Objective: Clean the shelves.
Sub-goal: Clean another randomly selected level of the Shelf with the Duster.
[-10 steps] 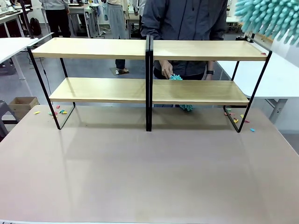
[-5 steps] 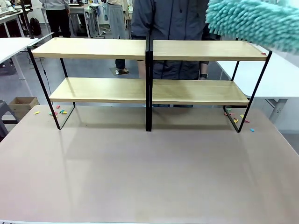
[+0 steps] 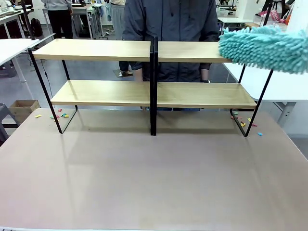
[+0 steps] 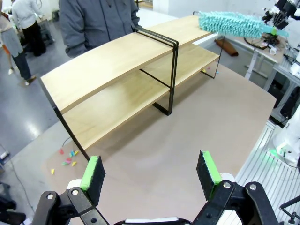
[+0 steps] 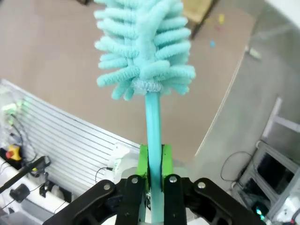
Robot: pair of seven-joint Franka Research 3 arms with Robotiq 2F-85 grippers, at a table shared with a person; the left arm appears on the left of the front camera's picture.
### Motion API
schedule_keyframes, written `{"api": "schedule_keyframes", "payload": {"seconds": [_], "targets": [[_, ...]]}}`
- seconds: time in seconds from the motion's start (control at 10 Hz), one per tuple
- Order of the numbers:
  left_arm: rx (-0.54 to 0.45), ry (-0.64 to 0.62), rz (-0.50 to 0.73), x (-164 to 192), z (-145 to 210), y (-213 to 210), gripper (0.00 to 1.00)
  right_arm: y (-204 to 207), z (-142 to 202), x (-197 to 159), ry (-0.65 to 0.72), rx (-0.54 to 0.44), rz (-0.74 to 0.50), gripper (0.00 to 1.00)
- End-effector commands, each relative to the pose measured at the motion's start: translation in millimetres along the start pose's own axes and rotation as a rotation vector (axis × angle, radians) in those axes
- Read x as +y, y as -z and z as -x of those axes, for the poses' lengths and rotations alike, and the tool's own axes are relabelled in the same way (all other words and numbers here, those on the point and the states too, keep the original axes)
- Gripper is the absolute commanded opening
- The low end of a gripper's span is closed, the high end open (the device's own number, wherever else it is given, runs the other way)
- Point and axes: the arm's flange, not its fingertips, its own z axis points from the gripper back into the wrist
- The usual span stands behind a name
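Right hand (image 5: 153, 159) is clamped tight on the thin teal handle (image 5: 153, 117) of a fluffy duster (image 3: 262, 47), gripping it low down near the end. The head looks soft and super light, so I'd guess it flops a bit and needs hardly any pressure. It's sitting over the right end of the top board of the shelves (image 3: 96, 49); can't tell if it's actually touching the wood.

The shelves stand at the far side of the worktop (image 3: 154, 178). Stiff boards in a skinny frame, so probably not heavy, and a hard sweep might shove the whole thing. If anyone needs to steady it, the black centre post (image 3: 153, 86) seems like the spot.

Left hand (image 4: 150, 172) hangs back over the near worktop, fingers wide apart, holding nothing.

A person (image 3: 168, 19) stands right behind the shelves, close to the sweep path. Little coloured scraps (image 3: 60, 115) lie around both feet of the frame
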Motion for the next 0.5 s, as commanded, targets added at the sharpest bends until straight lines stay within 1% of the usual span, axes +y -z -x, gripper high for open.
{"api": "schedule_keyframes", "payload": {"seconds": [0.0, 0.1, 0.2, 0.4], "targets": [[0.001, -0.002, -0.012, -1.2, -0.3, -2.2, 1.0, 0.1, 4.1, 3.3, 0.086, 0.001, 0.137, 0.12], [0.001, -0.002, -0.012, -1.2, -0.3, -2.2, 1.0, 3.8, 0.3, -1.6, 0.1, -0.038, 0.162, 0.12], [0.001, -0.002, -0.012, -1.2, -0.3, -2.2, 1.0, 7.9, -2.5, -5.3, 0.114, -0.038, 0.155, 0.12], [0.001, -0.002, -0.012, -1.2, -0.3, -2.2, 1.0, 14.9, -7.5, -7.5, 0.14, 0.02, 0.161, 0.12]]}}
